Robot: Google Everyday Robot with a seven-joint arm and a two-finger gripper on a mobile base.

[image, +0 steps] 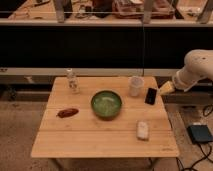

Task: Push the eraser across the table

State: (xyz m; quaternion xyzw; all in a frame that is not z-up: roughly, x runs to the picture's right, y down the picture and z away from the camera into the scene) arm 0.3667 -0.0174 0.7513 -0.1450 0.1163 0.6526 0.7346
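Where the eraser [151, 95] lies, close to the right edge of the table [100, 142] in its far half, you see a small flat black slab set slightly askew. Note that the claw [166, 88] sits just to the right of the eraser, over the table's right edge. Its jaws stand wide apart and grip nothing. The claw is well above the table and does not touch the eraser. The pale arm [197, 67] reaches in from the right side and slopes down to the claw.

Observe the white cup [135, 86] just to the left of the eraser, upright and apart from it. The green bowl [106, 104] stands near the middle of the table, further left. A whitish rounded block [143, 130] lies nearer the front edge, below the eraser. A small reddish-brown item [67, 112] lies on the left side, and a small clear bottle [73, 81] stands upright near the far left corner. A dark box [200, 133] rests on the floor to the right of the table.
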